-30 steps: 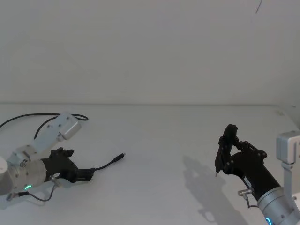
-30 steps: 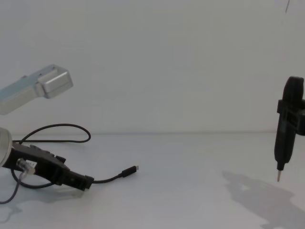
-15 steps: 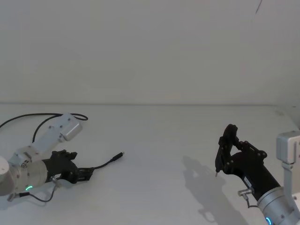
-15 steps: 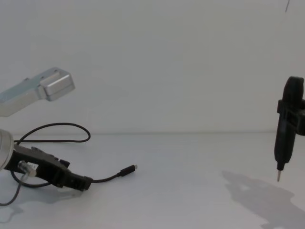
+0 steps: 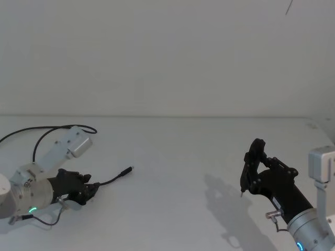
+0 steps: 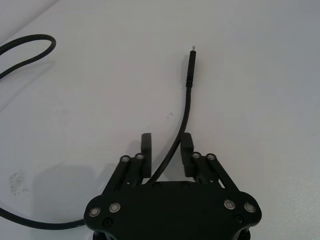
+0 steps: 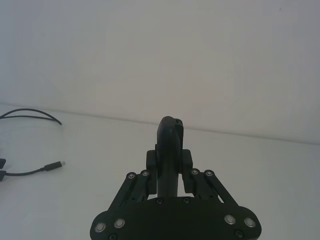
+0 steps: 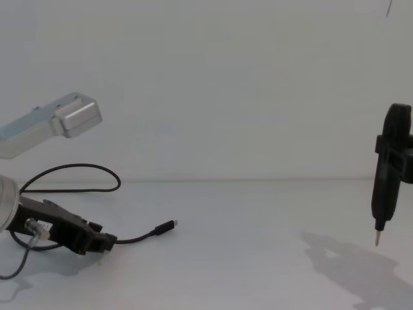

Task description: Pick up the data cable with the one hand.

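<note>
While the left claw (image 6: 166, 140) straddles the data cable (image 6: 185, 107), spread, by the bench's (image 5: 172, 157) left edge, I'd centre it, then close; the right claw (image 7: 169, 160) pinches a black tool (image 8: 386, 174).

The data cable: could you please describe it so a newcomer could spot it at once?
On the table's left side sits the left gripper, the data cable running between its open fingers. It is the long black line ending in a silver-tipped plug, unlike the short wrist wire.

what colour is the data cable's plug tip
Silver, on the black data cable; best in the left wrist view.
</note>
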